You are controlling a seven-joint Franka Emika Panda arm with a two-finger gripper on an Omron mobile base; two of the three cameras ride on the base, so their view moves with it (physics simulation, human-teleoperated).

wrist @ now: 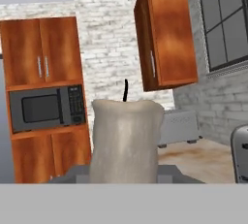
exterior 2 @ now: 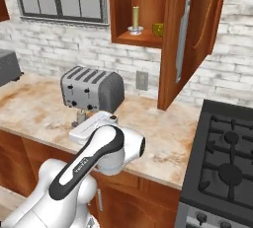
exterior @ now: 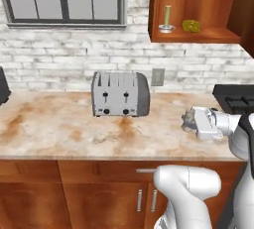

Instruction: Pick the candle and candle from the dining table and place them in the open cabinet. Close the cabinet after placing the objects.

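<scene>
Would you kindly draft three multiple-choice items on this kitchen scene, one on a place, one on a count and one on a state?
1. Where is the taper candle?
A. on the cabinet shelf
B. on the counter
C. on the stove

2. How many slots does the toaster have?
A. two
B. four
C. six

3. What is the state of the gripper?
A. open and empty
B. shut on the grey candle
C. shut on the toaster

Answers: 1 A, it stands in the open cabinet. 2 B, four slots show on top. 3 B, the hand view shows the candle held.
</scene>
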